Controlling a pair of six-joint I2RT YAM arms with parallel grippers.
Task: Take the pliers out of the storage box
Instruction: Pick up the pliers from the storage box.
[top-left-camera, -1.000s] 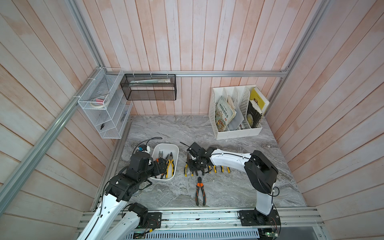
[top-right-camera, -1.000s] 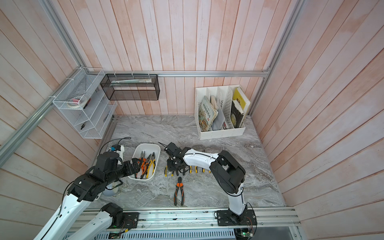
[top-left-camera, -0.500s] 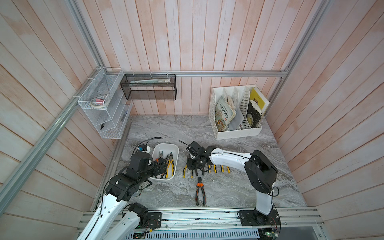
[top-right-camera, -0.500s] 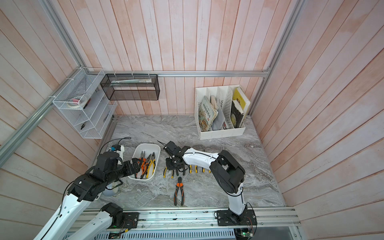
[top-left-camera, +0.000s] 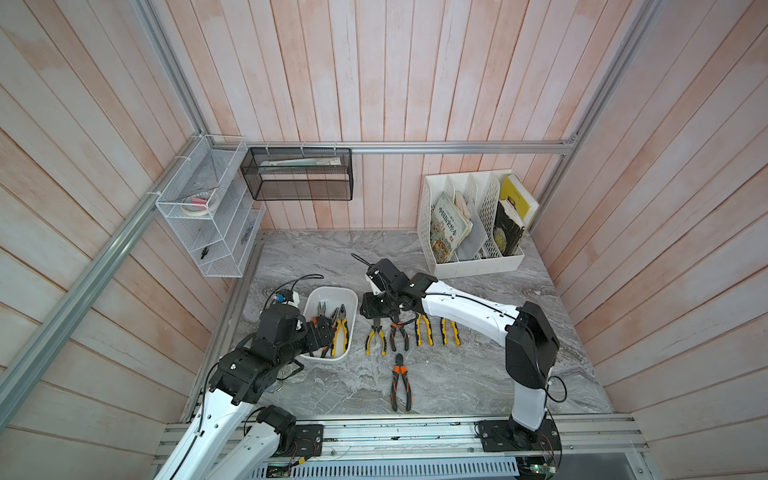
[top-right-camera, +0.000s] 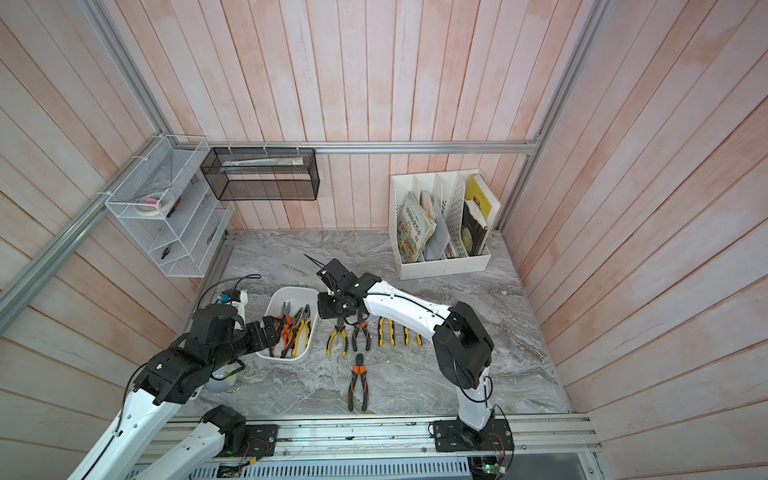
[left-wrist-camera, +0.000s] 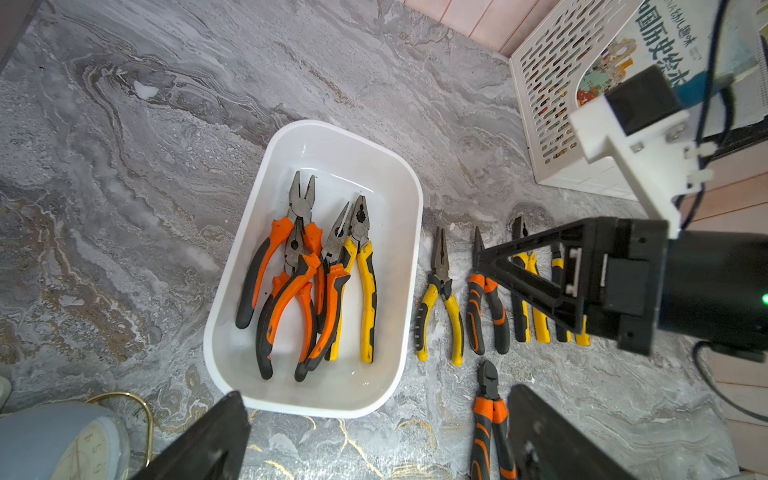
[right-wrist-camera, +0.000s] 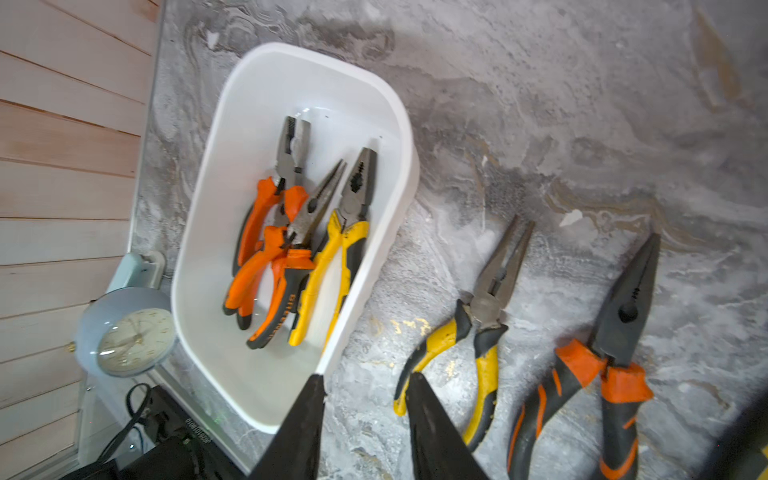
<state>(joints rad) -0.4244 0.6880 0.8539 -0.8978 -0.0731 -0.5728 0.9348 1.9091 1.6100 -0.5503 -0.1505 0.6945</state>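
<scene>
At the lower centre of both top views, nearest the front rail, 1 lone pair of orange-and-black pliers (top-left-camera: 401, 384) lies on the grey marbled tabletop (top-left-camera: 478, 374). Its dark jaws point toward the back wall.

At the lower left, a pale blue round clock (right-wrist-camera: 124, 332) sits partly under the left arm. Just beyond it, the left end effector (top-left-camera: 326, 334) hangs over the near part of the small white plastic storage box (top-left-camera: 330, 293). Its 2 fingers are spread wide apart with nothing between them.

The box stands left of centre on the tabletop and holds 4 pliers heaped together, handles toward the front. These are 3 orange-handled pliers (left-wrist-camera: 270, 266) and 1 yellow-handled blunt pair (left-wrist-camera: 368, 299).

Just right of the box, 4 more pairs lie side by side on the tabletop, apart from each other. From the left they are a yellow needle-nosed pair (top-left-camera: 376, 338), an orange-and-black needle-nosed pair (top-left-camera: 399, 334), and 2 yellow-and-black pairs (top-left-camera: 424, 330).

The right end effector (right-wrist-camera: 365, 376) hangs above the row's left end, close to the box's right wall. Its fingers are parted narrowly and grip nothing.

At the right rear stands a white perforated file holder (top-left-camera: 478, 266) with books. At the upper left, a white wire-mesh rack (top-left-camera: 199, 232) and a black mesh basket (top-left-camera: 299, 174) hang on the walls.
</scene>
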